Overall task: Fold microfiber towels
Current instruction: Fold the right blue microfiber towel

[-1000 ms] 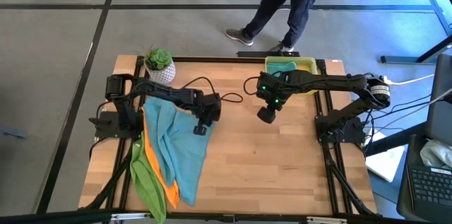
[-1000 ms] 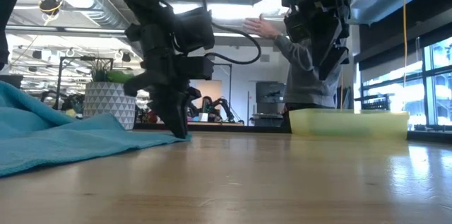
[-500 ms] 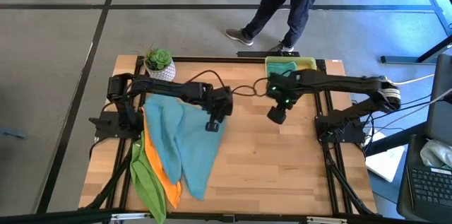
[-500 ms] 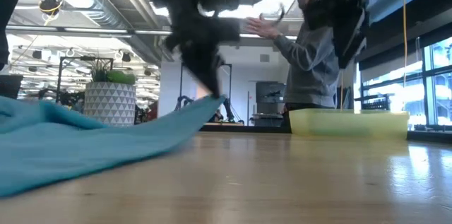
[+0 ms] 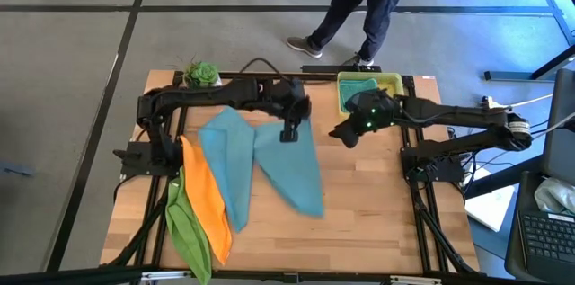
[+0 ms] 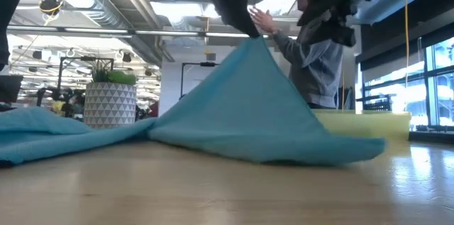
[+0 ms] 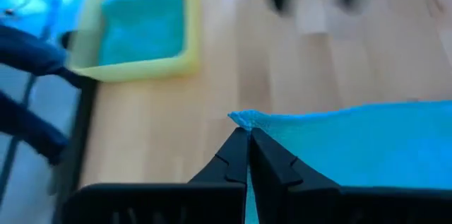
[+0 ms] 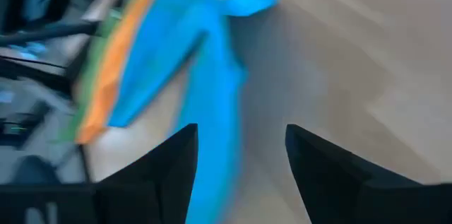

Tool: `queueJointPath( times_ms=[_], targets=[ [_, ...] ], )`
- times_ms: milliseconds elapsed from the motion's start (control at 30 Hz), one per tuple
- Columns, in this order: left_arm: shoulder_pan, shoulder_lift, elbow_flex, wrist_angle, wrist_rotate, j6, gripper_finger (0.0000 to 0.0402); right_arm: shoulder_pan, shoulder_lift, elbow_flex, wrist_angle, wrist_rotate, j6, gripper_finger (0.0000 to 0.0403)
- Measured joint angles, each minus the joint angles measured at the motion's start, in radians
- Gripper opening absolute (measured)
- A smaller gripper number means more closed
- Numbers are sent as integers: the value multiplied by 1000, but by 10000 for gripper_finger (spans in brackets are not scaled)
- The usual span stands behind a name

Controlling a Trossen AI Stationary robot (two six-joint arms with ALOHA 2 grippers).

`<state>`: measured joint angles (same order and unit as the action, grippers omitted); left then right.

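Since a second ago, the left gripper [image 5: 289, 132] has carried a corner of the teal towel [image 5: 292, 170] up and toward the frame's centre, fingers pinched tight on it, so the cloth now hangs spread over the middle of the table [image 5: 377, 222]. Right of it, the right gripper [image 5: 340, 134] hovers with fingers apart, holding nothing. At lower left lie the orange towel [image 5: 205, 209] and green towel [image 5: 184, 231]; another teal towel [image 5: 358, 87] sits in the yellow tray [image 5: 395, 80] at upper right.

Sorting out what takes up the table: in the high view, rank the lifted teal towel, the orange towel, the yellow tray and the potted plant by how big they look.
1. Teal towel, held up by the left gripper
2. Orange towel
3. Yellow tray, partly hidden by the right arm
4. Potted plant
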<state>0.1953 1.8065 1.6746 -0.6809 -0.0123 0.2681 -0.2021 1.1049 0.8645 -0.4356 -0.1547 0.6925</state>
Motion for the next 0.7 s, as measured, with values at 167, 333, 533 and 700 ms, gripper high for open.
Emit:
queueJointPath(
  times_ms=[167,333,533,700],
  targets=[
    [16,0,81,-56,-30,-2,0,12,-1,-69,176,10,28,216],
    [12,-1,155,-103,-31,-3,0,11,-1,-70,176,85,-128,216],
    [-22,-1,224,-137,-72,-4,0,11,-1,-71,314,143,-307,216],
    [-51,-3,261,-148,-108,-10,0,11,-1,-70,411,211,-376,216]
  ],
)
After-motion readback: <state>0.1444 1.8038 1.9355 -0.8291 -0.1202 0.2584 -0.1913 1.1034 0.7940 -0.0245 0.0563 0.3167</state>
